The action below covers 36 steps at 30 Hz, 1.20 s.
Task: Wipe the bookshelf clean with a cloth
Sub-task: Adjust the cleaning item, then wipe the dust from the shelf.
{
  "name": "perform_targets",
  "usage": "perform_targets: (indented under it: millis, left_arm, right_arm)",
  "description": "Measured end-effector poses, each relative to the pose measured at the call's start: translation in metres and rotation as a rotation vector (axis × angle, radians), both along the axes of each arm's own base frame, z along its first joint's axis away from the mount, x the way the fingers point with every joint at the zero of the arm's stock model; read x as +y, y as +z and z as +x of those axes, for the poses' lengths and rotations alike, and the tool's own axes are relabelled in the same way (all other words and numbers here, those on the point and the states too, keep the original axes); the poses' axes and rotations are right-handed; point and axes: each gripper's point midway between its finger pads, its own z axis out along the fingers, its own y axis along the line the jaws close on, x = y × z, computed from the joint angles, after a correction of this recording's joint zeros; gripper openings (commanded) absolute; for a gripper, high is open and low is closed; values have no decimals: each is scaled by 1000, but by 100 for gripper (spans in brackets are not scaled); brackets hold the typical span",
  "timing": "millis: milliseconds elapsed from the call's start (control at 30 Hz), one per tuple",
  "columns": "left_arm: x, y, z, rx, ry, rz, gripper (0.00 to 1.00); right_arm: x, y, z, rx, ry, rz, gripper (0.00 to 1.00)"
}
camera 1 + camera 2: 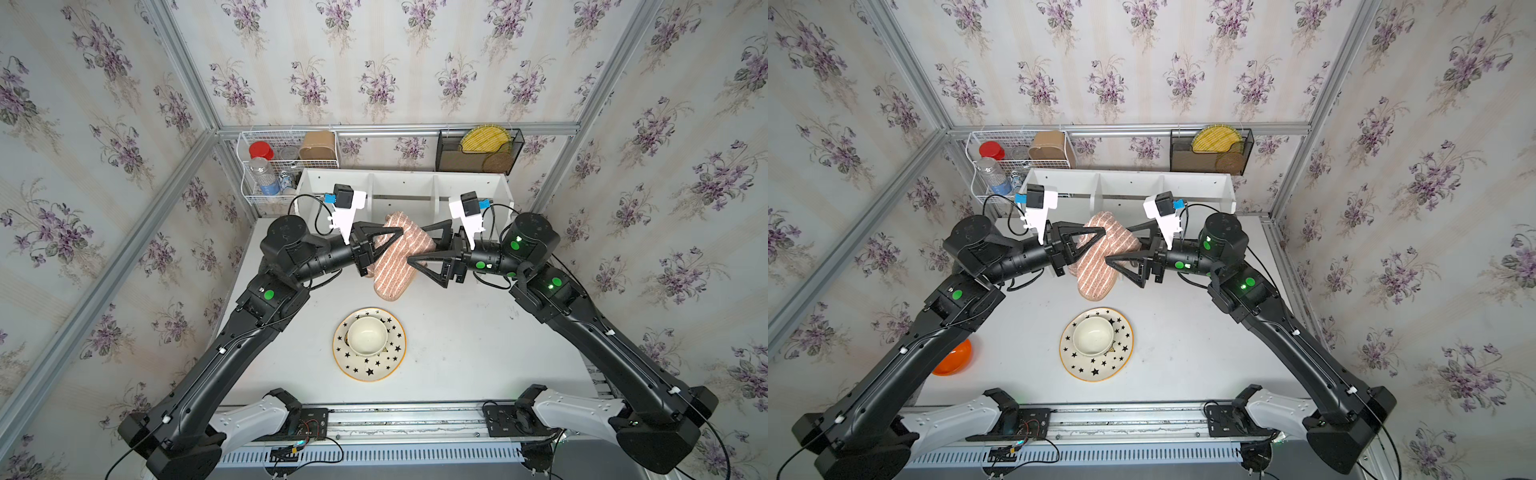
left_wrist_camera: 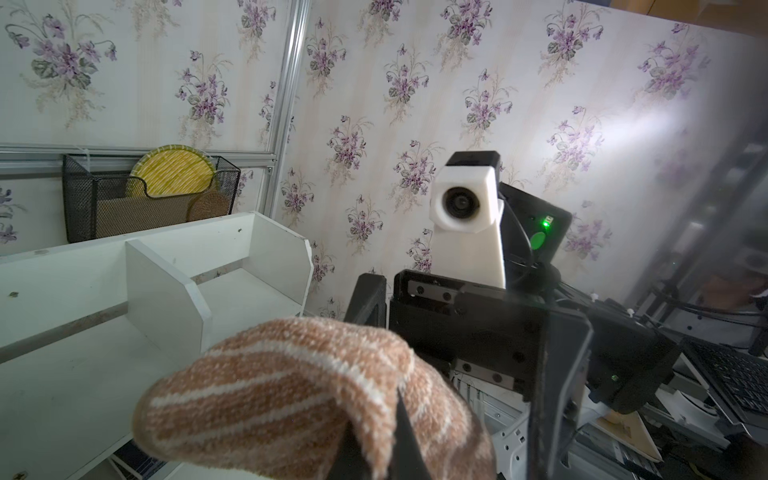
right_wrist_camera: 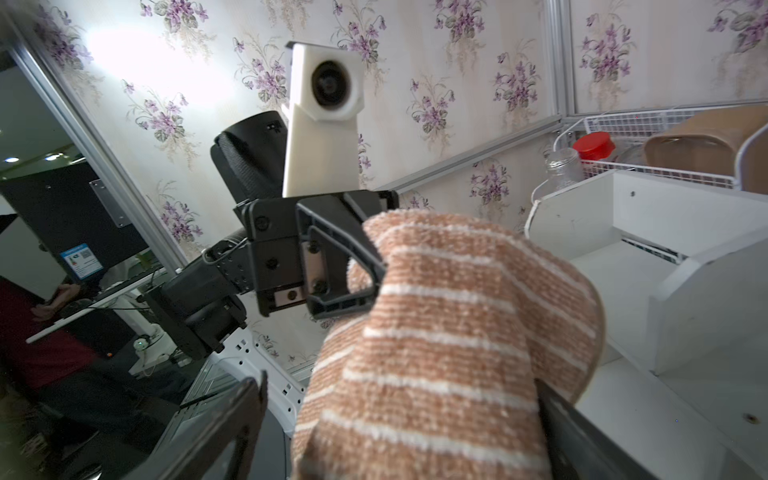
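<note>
Left hand (image 1: 397,232) clamped on striped cloth (image 1: 395,266), right hand (image 1: 415,247) spread open astride its opposite side; bookshelf (image 1: 403,183) just behind, long axis pointing at middle compartment.

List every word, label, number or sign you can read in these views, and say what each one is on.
No text is legible in any view.
The blue sticker with a square code, on the dark panel: too small to read.
The bottle in the wire rack: print blurred.
The can beside it: print blurred.
The plate: black stars only, no words.
</note>
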Motion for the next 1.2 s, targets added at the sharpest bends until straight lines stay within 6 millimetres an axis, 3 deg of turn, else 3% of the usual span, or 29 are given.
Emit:
perform_targets:
  millis: [133, 200, 267, 367, 400, 433, 500, 600, 767, 900, 1000, 1200]
  left_arm:
    - [-1, -2, 3, 13, 4, -12, 0]
    - [-2, -5, 4, 19, 2, -20, 0]
    - [-1, -6, 3, 28, 3, -29, 0]
    - [3, -2, 2, 20, 19, -42, 0]
    - [5, -1, 2, 18, 28, -45, 8]
    - [7, 0, 3, 18, 44, -47, 24]
    - [12, -2, 8, 28, 95, -36, 44]
    - [31, -6, 16, 46, 229, -11, 65]
    - [84, -14, 23, 56, 519, 44, 79]
    - [125, -27, 17, 72, 702, 122, 85]
    - [158, -45, 13, 109, 843, 203, 82]
    - [208, -98, 9, 237, 1054, 420, 83]
  right_arm:
    - [19, -6, -9, 15, 49, -9, 96]
    - [27, -8, -8, 20, 50, -12, 85]
    - [33, -9, -4, 24, 41, -15, 70]
    - [37, -11, 5, 33, 11, -19, 26]
    - [38, -12, 6, 38, 5, -20, 14]
    - [37, -12, 9, 41, -15, -21, 0]
    - [34, -10, 12, 58, -48, -19, 0]
    - [24, -10, 19, 66, -133, -19, 0]
    - [1, -18, 44, 101, -349, -50, 0]
    - [-21, -27, 63, 144, -522, -91, 0]
    - [-41, -24, 66, 158, -620, -83, 0]
    - [-62, -27, 73, 175, -737, -113, 0]
